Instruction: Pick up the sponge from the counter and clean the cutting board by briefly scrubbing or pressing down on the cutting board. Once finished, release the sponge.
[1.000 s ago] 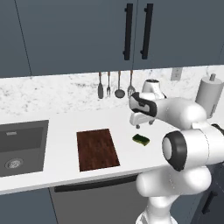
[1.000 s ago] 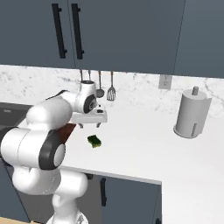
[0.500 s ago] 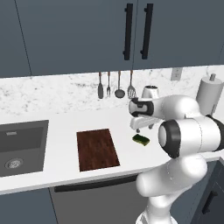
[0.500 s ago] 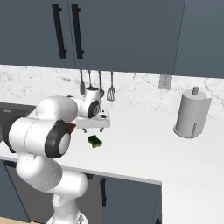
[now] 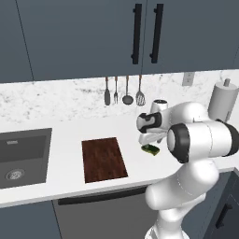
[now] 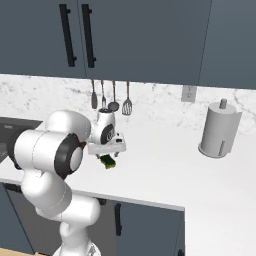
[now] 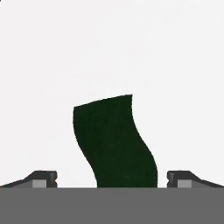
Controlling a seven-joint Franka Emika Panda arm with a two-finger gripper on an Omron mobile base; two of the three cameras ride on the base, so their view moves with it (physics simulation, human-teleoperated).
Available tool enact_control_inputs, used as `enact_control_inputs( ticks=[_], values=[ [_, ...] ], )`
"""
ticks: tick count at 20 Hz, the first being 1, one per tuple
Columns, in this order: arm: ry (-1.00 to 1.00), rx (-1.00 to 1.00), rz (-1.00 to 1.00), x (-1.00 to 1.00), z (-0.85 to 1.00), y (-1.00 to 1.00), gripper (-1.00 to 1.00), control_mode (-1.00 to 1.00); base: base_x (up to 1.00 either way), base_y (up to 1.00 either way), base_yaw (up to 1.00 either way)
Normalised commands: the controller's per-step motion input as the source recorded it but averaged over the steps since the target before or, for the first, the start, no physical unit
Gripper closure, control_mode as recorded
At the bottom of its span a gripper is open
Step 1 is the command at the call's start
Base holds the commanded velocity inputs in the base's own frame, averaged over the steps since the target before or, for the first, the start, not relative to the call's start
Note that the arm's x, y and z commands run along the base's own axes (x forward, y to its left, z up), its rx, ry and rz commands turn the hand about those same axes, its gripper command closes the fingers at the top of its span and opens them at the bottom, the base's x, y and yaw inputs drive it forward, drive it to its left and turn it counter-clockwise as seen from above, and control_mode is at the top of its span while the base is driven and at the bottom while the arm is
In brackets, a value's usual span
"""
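Note:
The sponge (image 5: 151, 149) lies on the white counter (image 5: 65, 126), a small yellow-green block with a dark green top, right of the cutting board (image 5: 103, 158). The board is a dark reddish-brown wooden rectangle lying flat. My gripper (image 5: 150, 141) hangs directly over the sponge, very close to it. In the hand view the sponge's dark green top (image 7: 116, 142) sits between the two spread fingertips (image 7: 41, 178) of my gripper (image 7: 112, 180), which stands open with nothing held. In the right base view the sponge (image 6: 107, 161) peeks out under the gripper (image 6: 106, 150).
A dark sink basin (image 5: 21, 156) is set into the counter at the left. Utensils (image 5: 125, 90) hang on the marble backsplash behind. A paper towel roll (image 6: 218, 130) stands at the right. Dark cabinets (image 5: 116, 32) hang overhead.
The hand has come down closer over the sponge, and the arm's elbow has swung. The gripper stays open. Sponge and board have not moved.

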Motion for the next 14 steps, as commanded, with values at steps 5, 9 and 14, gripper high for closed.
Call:
enact_control_inputs(
  ticks=[5, 9, 14],
  values=[
    [-0.01, 0.0, 0.01, 0.06, -0.3, 0.0, -1.0, -1.0, 0.0, 0.0, 0.0],
    [-0.01, 0.0, 0.01, 0.04, -0.21, -0.02, -1.0, -1.0, 0.0, 0.0, 0.0],
    [0.0, 0.0, 0.01, 0.03, -0.2, 0.0, -1.0, -1.0, 0.0, 0.0, 0.0]
  ],
)
